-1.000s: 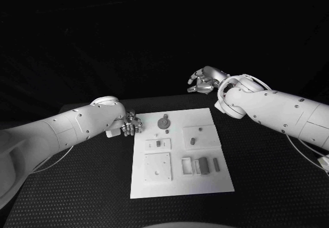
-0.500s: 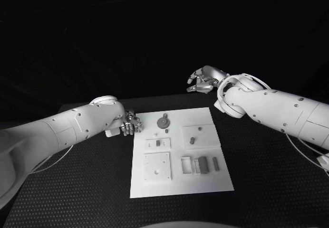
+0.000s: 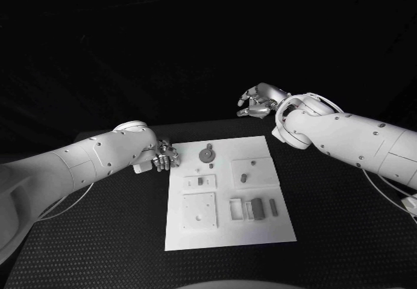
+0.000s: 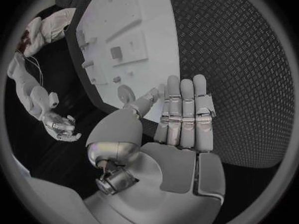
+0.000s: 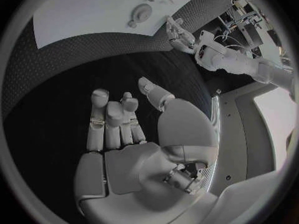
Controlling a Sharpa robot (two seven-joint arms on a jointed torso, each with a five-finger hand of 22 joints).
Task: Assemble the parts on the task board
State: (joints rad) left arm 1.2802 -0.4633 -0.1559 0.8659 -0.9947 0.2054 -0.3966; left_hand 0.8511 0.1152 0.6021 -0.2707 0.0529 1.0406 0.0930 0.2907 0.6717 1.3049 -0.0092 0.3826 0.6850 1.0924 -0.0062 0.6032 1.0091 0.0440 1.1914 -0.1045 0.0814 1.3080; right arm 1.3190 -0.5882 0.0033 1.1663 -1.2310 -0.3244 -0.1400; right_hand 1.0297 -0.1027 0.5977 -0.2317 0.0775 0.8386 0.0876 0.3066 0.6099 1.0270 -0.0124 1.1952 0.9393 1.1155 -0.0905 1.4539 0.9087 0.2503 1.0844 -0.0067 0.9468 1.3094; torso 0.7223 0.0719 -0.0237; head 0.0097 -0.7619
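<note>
Black counter [image 3: 104, 241], task board [image 3: 228, 192] mid-counter, parts [image 3: 206, 154] on it. Left hand [image 3: 164, 156] empty, fingers extended, beside board's far-left corner. Right hand [image 3: 259, 101] empty, fingers loosely curled, raised beyond counter's far edge.

Right hand [image 5: 127, 134] open, palm toward the board, fingers [image 5: 99, 119] slightly curled, nothing held. Beyond it the dark bench [image 5: 93, 55] and the white board [image 5: 81, 10], with a round part [image 5: 142, 11] lying near its edge. Left hand [image 5: 177, 35] just beside the board, over the bench.
</note>
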